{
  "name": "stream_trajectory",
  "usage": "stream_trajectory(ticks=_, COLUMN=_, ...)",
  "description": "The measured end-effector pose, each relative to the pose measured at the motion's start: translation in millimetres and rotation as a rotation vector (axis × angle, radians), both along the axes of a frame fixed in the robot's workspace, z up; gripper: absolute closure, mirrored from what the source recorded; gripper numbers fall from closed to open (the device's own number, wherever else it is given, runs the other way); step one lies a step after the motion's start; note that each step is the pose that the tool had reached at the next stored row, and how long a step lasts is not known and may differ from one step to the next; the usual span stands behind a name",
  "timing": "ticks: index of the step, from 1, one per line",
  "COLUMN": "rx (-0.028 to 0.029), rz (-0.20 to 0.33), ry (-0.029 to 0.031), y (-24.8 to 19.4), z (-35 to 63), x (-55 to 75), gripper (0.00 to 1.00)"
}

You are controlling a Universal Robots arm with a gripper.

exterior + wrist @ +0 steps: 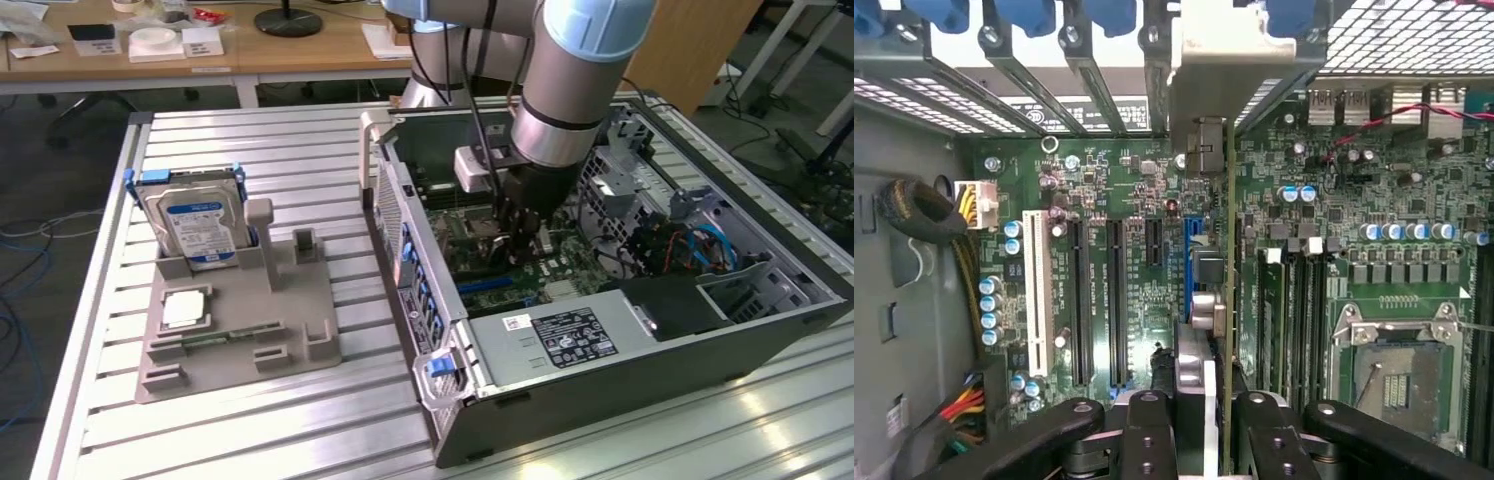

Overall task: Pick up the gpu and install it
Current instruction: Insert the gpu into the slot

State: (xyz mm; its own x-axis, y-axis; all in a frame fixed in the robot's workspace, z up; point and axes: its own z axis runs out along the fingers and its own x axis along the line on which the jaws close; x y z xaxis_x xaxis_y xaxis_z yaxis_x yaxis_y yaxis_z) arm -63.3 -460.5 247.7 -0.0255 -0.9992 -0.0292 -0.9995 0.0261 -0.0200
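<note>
One gpu [1227,300] stands edge-on, clamped between the pincer [1206,420] fingers.

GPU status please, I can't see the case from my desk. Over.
End effector shut on the GPU, down inside the computer case. Card edge-on above the motherboard slots. Nothing blocking seen.

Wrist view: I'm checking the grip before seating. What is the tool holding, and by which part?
The tool holds the thin green circuit-board gpu card edge-on by its upper edge, above the motherboard slots.
</note>
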Motion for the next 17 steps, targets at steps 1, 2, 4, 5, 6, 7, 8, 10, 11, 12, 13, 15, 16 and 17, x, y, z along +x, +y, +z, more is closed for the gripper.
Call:
stream_trajectory(ticks=1, rx=-0.0003, rz=0.0, ry=0.0004, y=0.0, z=-1.9, x=-0.8, gripper=0.72)
stream_trajectory(ticks=2, rx=-0.0006, rz=0.0, ry=0.0008, y=0.0, z=-3.7, x=-1.5, gripper=0.72)
stream_trajectory(ticks=4, rx=-0.0007, rz=0.0, ry=0.0015, y=-0.3, z=-6.0, x=-1.9, gripper=0.72)
stream_trajectory(ticks=5, rx=-0.0007, rz=0.0, ry=0.0016, y=-0.5, z=-6.7, x=-2.4, gripper=0.72)
stream_trajectory(ticks=6, rx=-0.0007, rz=0.0, ry=0.0017, y=-0.7, z=-7.0, x=-2.7, gripper=0.72)
stream_trajectory(ticks=7, rx=-0.0008, rz=0.0, ry=0.0017, y=-0.7, z=-7.1, x=-2.8, gripper=0.72)
stream_trajectory(ticks=8, rx=-0.0008, rz=0.0, ry=0.0017, y=-0.6, z=-7.1, x=-2.8, gripper=0.72)
stream_trajectory(ticks=10, rx=-0.0003, rz=0.0, ry=0.0015, y=-1.2, z=-7.5, x=-2.9, gripper=0.72)
stream_trajectory(ticks=11, rx=-0.0004, rz=0.0, ry=0.0016, y=-1.9, z=-7.6, x=-2.9, gripper=0.72)
stream_trajectory(ticks=12, rx=-0.0005, rz=0.0, ry=0.0016, y=-2.8, z=-7.7, x=-2.9, gripper=0.72)
stream_trajectory(ticks=13, rx=-0.0006, rz=0.0, ry=0.0016, y=-3.5, z=-7.9, x=-2.9, gripper=0.72)
stream_trajectory(ticks=15, rx=-0.0004, rz=0.0, ry=0.0016, y=-4.2, z=-8.3, x=-2.9, gripper=0.72)
stream_trajectory(ticks=16, rx=-0.0005, rz=0.0, ry=0.0016, y=-4.2, z=-8.5, x=-3.1, gripper=0.72)
stream_trajectory(ticks=17, rx=-0.0006, rz=0.0, ry=0.0016, y=-4.3, z=-8.8, x=-3.6, gripper=0.72)
